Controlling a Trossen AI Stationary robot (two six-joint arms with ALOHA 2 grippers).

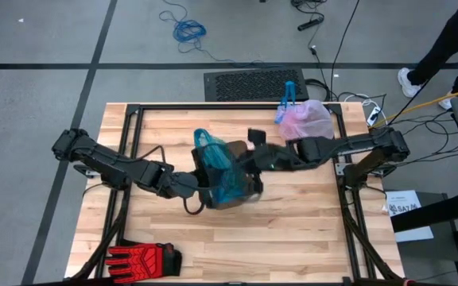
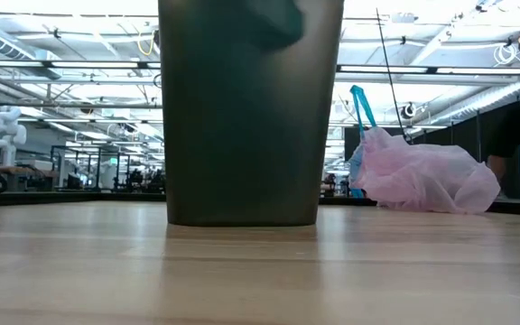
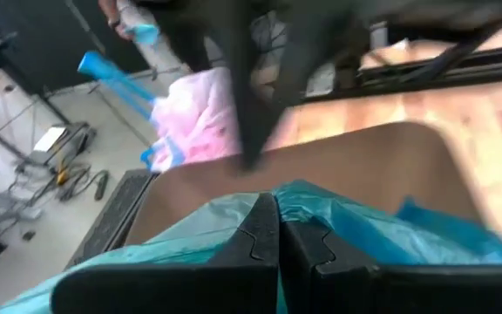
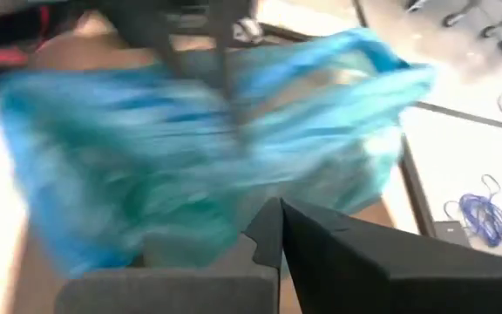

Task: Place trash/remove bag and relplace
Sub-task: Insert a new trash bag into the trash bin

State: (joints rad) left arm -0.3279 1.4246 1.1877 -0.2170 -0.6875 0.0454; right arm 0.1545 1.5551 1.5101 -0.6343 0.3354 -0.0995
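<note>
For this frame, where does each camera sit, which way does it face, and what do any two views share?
High: overhead, straight down on the table; both arms meet at the bin with the teal bag.
Low: table height, looking level at the bin; no arm shows clearly.
Left wrist: behind the left gripper, shut on the teal bag.
Right wrist: behind the right gripper, facing the teal bag.
Shared: the pink bag shows in high, low and left wrist views.

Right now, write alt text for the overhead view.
Both arms meet mid-table over a brown bin, working a teal bag onto it. A tied pink bag lies at the far edge and a red glove at the near-left corner.
</note>
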